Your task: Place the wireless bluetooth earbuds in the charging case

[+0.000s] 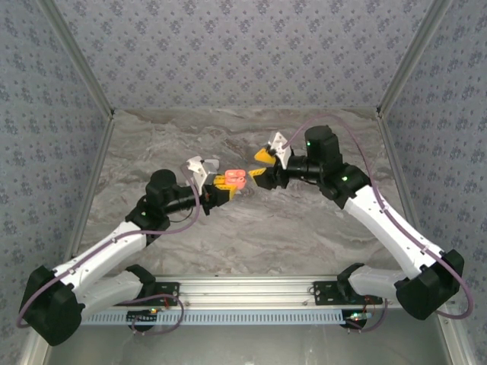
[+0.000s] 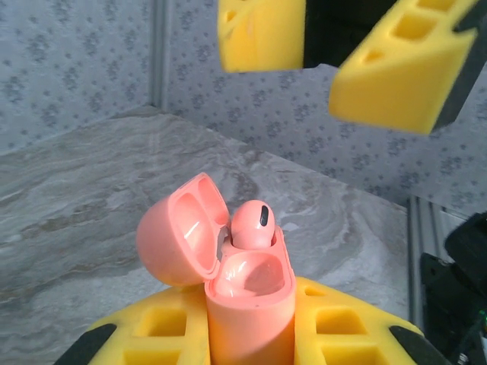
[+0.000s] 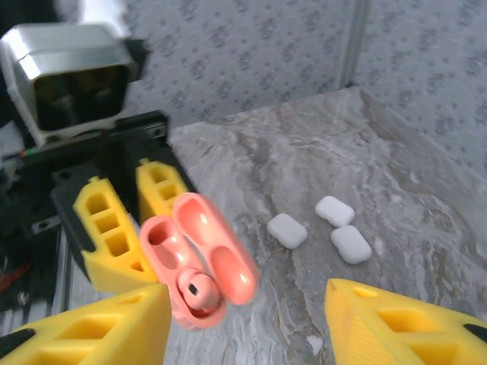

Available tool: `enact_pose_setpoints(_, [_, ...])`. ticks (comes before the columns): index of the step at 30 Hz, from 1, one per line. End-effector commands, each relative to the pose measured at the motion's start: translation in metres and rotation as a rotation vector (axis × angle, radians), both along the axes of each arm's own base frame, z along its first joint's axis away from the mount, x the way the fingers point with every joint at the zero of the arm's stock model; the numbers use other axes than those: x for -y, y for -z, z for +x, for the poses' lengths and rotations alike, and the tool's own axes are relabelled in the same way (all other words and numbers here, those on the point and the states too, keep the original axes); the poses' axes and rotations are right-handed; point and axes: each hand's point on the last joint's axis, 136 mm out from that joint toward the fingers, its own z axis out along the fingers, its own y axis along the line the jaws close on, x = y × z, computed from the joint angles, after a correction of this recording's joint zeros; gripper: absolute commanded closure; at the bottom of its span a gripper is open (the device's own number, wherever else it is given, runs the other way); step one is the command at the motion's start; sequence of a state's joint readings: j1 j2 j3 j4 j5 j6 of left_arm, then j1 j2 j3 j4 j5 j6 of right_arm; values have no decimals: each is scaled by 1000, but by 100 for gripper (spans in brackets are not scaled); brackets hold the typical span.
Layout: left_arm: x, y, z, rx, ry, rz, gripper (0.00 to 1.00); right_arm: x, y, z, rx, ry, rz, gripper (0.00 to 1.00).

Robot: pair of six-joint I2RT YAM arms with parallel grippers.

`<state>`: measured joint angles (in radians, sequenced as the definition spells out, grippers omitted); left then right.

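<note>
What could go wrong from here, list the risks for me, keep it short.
1. The pink earbud sticks up from its well in the open pink case; it looks not fully seated and may tip out if the left gripper tilts.
2. The right gripper, jaws open, hangs close to the case; pulling away carelessly could clip the lid or the earbud.

White links and black joint housings make up the left arm (image 1: 114, 247) and right arm (image 1: 384, 220), each with a mauve cable (image 1: 358, 143) running alongside. The left end effector (image 1: 226, 182) and right end effector (image 1: 261, 166) have yellow, hollow-celled fingers (image 3: 403, 327); just behind each sits a silver-grey camera box (image 3: 72, 80).
</note>
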<state>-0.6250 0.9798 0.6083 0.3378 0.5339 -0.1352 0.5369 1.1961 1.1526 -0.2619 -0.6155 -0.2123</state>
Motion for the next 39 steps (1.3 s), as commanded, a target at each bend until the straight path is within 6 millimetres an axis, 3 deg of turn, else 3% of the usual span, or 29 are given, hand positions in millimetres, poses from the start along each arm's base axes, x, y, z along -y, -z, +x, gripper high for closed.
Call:
enact_pose_setpoints(1, [-18, -14, 11, 78, -142, 4, 100, 15, 9, 34, -123, 182, 18, 39])
enact_pose_setpoints(4, [-32, -10, 11, 91, -208, 30, 100, 22, 60, 62, -286, 283, -62, 39])
enact_pose_setpoints(5, [-35, -10, 9, 93, -214, 36, 100, 22, 64, 71, -311, 309, -77, 40])
enact_pose_setpoints(8, [-42, -9, 4, 94, -229, 50, 100, 14, 110, 92, -419, 327, -155, 42])
enact_pose_setpoints(11, [-47, -9, -1, 102, -240, 49, 100, -5, 151, 107, -468, 291, -220, 43])
enact_pose_setpoints(20, [-51, -13, -5, 104, -244, 32, 100, -59, 230, 143, -494, 173, -368, 45])
enact_pose_setpoints(26, [-51, -13, -5, 101, -243, 31, 100, -69, 262, 149, -554, 190, -424, 45])
enact_pose_setpoints(39, [-52, -14, -4, 108, -249, 33, 100, -63, 295, 122, -626, 196, -497, 48])
